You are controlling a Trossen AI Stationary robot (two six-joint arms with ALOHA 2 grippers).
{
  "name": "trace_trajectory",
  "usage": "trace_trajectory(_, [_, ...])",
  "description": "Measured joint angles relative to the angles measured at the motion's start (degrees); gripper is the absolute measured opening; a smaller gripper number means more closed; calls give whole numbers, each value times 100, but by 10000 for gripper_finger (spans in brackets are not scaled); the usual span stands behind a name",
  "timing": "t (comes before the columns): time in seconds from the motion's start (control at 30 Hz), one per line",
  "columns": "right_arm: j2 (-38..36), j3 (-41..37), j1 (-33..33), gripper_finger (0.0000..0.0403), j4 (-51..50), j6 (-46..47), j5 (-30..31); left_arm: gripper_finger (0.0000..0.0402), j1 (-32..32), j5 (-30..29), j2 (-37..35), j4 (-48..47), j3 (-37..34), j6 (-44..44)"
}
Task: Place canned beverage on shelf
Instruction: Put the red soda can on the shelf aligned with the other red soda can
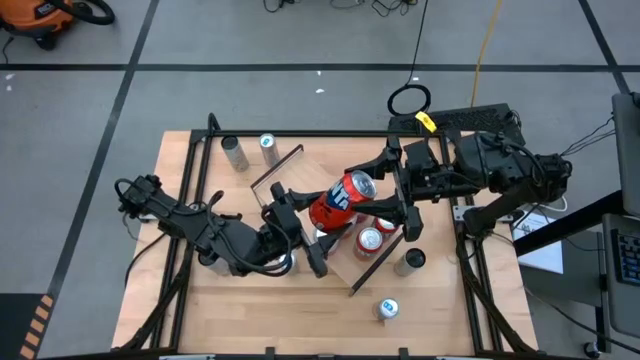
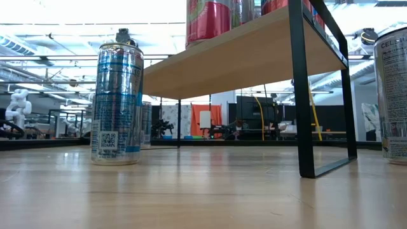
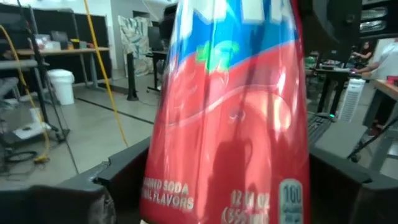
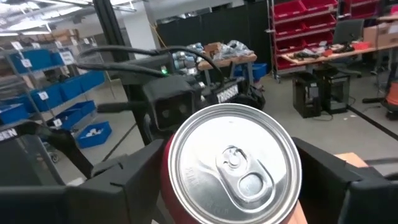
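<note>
Both grippers meet at mid-frame in the high view, over the shelf (image 1: 300, 170). The left gripper (image 1: 300, 228) comes in from the lower left, its fingers set either side of the base of a red can (image 1: 340, 200). The left wrist view shows the can's red and blue wall filling the frame between the two dark fingers (image 3: 367, 186), the jaws spread about as wide as the can; whether they press it I cannot tell.

The right gripper (image 1: 392, 192) reaches in from the right, its fingers flanking the can's top end. In the right wrist view the silver lid with pull tab (image 4: 233, 165) sits squarely between the fingers (image 4: 118, 180), close on each side; contact unclear.

The red can lies tilted, lid toward the upper right, held above the shelf board. Two more red-topped cans (image 1: 368, 240) stand on the shelf just below it.

On the tabletop (image 1: 250, 310): two silver cans (image 1: 236, 152) at upper left, one dark-topped can (image 1: 411, 261) right of the shelf, one blue-topped can (image 1: 387, 309) lower right.
</note>
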Motion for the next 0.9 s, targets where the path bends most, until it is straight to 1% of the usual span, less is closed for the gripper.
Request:
trace_trajectory(0.13, [-35,-2,0,275,-156,15,-3,383,-1,-45,0,-62,0,-10])
trace_trajectory(0.2, [-69,-7,0,277,-168,12,-9,392,-4,-41,0,-55,0,-178])
trace_trajectory(0.33, [-178,-7,5,278,-343,-63,-186,390,-63,191,0,-51,0,-628])
trace_trajectory(0.4, [-208,-7,7,278,-514,-109,-388,394,-143,197,0,-61,0,-790])
trace_trajectory(0.5, [-248,-7,9,278,-820,-200,-875,397,-311,195,-13,-44,2,-1040])
trace_trajectory(0.6, [-251,-7,17,278,-925,-242,-1080,397,-488,186,-13,-56,2,-1219])
trace_trajectory(0.73, [-241,-7,15,278,-1068,-368,-1272,397,-704,-57,-13,-60,2,-1362])
trace_trajectory(0.9, [-112,-4,11,275,-1355,-734,-1526,398,-873,-614,-13,-81,2,-1361])
